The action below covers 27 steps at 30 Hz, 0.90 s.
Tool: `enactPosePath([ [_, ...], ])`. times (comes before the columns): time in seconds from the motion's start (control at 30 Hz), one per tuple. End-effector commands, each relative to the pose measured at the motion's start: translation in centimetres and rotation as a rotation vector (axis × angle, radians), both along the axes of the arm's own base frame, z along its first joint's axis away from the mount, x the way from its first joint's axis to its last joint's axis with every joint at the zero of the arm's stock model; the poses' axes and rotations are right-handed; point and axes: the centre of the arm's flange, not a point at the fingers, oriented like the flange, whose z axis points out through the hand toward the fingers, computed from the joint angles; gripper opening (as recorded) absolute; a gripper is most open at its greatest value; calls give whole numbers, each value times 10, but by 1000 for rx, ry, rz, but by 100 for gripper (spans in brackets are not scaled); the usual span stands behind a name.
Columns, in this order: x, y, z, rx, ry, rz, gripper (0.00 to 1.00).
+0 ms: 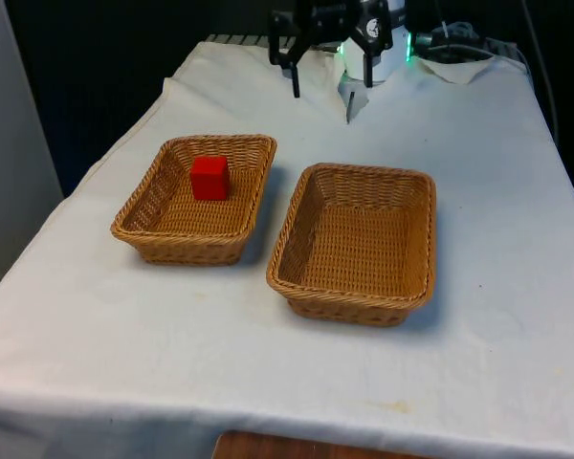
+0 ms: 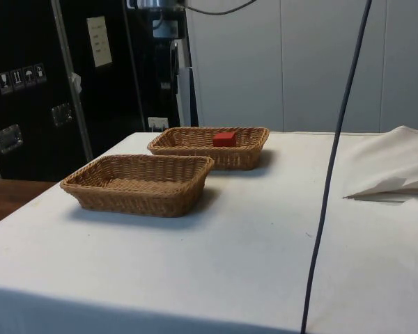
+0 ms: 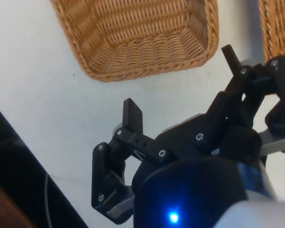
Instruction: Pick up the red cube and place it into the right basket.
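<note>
Two wicker baskets sit side by side on the white-clothed surface point(image 1: 478, 363), with a narrow strip of cloth between them so they do not touch. Largest of the pair is the basket on the front view's right point(image 1: 356, 241), a deep rectangular tray of woven cane with nothing visible inside it; in the side view it stands nearer the camera point(image 2: 136, 182). Next comes the smaller basket on the front view's left point(image 1: 197, 196), which lies farther back in the side view point(image 2: 210, 145). Its woven floor carries the red cube point(image 1: 209, 177), resting toward the basket's far end and standing square, its top level with the rim in the side view point(image 2: 224, 138). Well apart from both baskets, at the far end of the surface, the black claw point(image 1: 331, 86) hangs above the cloth with its fingers pointing down — spread wide and released, gripping nothing. From the wrist the claw point(image 3: 180, 83) shows the same wide gap, with one finger point(image 3: 132, 116) over bare cloth and a basket's end wall point(image 3: 147, 52) just beyond the fingertips.
</note>
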Motion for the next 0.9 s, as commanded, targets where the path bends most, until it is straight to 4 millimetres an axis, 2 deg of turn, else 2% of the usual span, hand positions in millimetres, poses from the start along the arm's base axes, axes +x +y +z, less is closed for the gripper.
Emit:
enactPosePath([
  [0.0,0,3,-1,-10,-4,-8,100],
  [0.2,1,12,-6,-5,2,-22,100],
  [0.87,3,11,-36,-7,31,-174,100],
])
